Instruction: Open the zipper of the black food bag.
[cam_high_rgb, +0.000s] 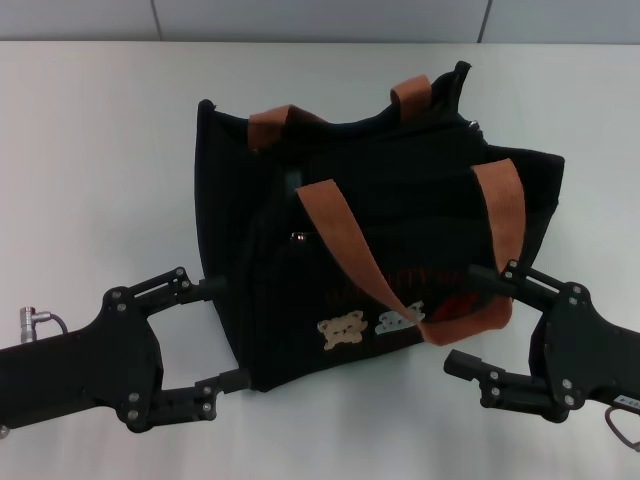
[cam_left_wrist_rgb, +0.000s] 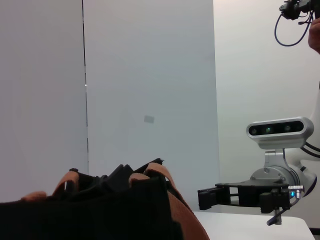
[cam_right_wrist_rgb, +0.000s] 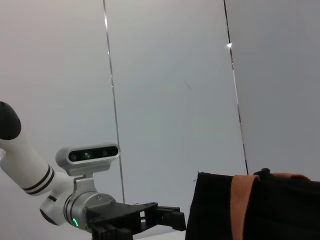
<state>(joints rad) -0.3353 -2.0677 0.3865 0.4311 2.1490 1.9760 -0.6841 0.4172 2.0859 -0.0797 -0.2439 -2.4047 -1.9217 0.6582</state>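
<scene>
The black food bag (cam_high_rgb: 400, 200) stands at the table's middle, its two orange-brown handles flopped over, one handle (cam_high_rgb: 350, 240) draped across the front. The zipper runs along the top. A tiny silver glint (cam_high_rgb: 472, 124) sits at its far right end, and I cannot tell if it is the pull tab. Another small silver piece (cam_high_rgb: 298, 237) shows on the front face. My left gripper (cam_high_rgb: 225, 332) is open at the bag's front left corner. My right gripper (cam_high_rgb: 465, 318) is open at the front right, its upper finger by the hanging handle. The bag's top (cam_left_wrist_rgb: 100, 205) also shows in the left wrist view.
The white table (cam_high_rgb: 90, 150) spreads around the bag, with a pale wall behind it. The left wrist view shows the right gripper (cam_left_wrist_rgb: 210, 197) beyond the bag. The right wrist view shows the bag (cam_right_wrist_rgb: 250, 210) and the left gripper (cam_right_wrist_rgb: 165, 216).
</scene>
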